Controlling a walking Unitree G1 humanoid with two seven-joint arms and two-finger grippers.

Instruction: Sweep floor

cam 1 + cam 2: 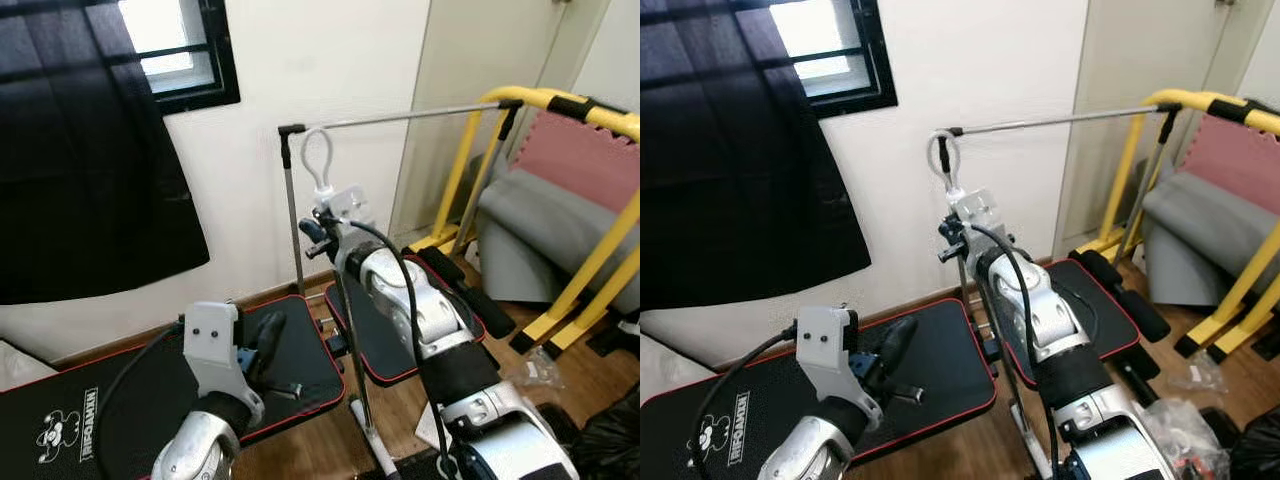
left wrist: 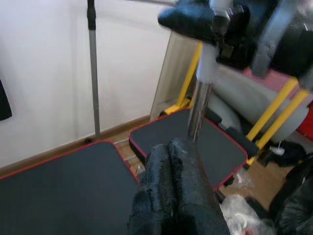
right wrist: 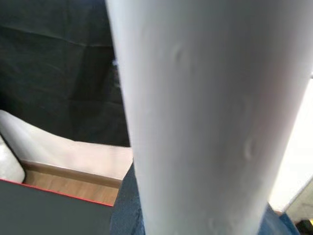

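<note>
The broom handle point(image 1: 346, 300), a pale pole with a white hanging loop on top, stands nearly upright at centre, clamped in the right pincer point(image 1: 322, 232).

Two padded sections of an exercise bench stood side by side above the floor point(image 1: 560, 370) near the wall point(image 1: 320, 90). A clothes rail point(image 1: 400, 118) stood behind them, with a broom handle point(image 1: 350, 330) upright between them. A padded frame point(image 1: 590, 190) stood to the right.
</note>
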